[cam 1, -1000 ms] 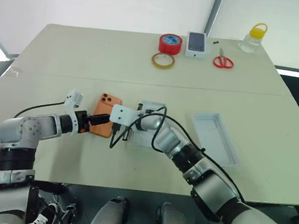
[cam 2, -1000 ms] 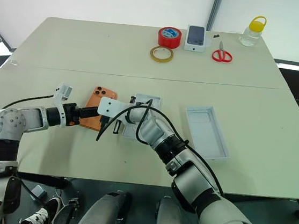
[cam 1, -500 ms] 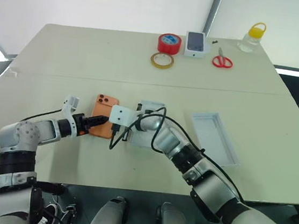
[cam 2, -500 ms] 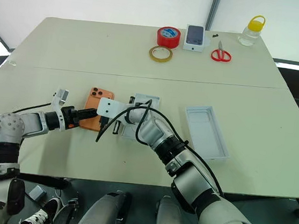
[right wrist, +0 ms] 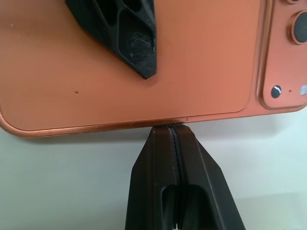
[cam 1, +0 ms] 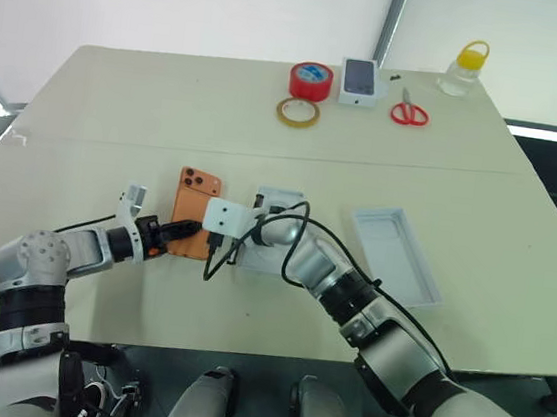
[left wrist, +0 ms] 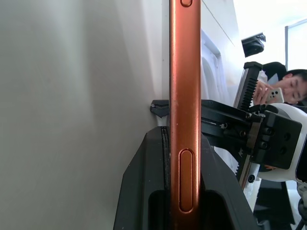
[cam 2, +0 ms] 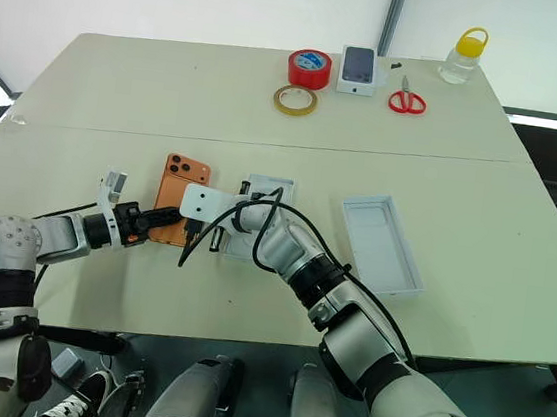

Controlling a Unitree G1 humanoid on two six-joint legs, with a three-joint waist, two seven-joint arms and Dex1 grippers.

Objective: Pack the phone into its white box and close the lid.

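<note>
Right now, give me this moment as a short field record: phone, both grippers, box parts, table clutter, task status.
phone: orange phone, camera side up, near the table's front edge
left gripper: left gripper shut on the phone, fingers clamping it from both faces at its near edge
right gripper: right gripper shut, tips pressed against the phone's long side
white box: open tray to the right, nothing in it
second white piece: under the right arm, partly hidden
far edge: red tape roll, tan tape ring, small white box, red scissors, yellow-lidded jar
status: phone not yet in box

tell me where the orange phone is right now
In the head views the orange phone lies left of centre, gripped by the left gripper, beside the white box.
</note>
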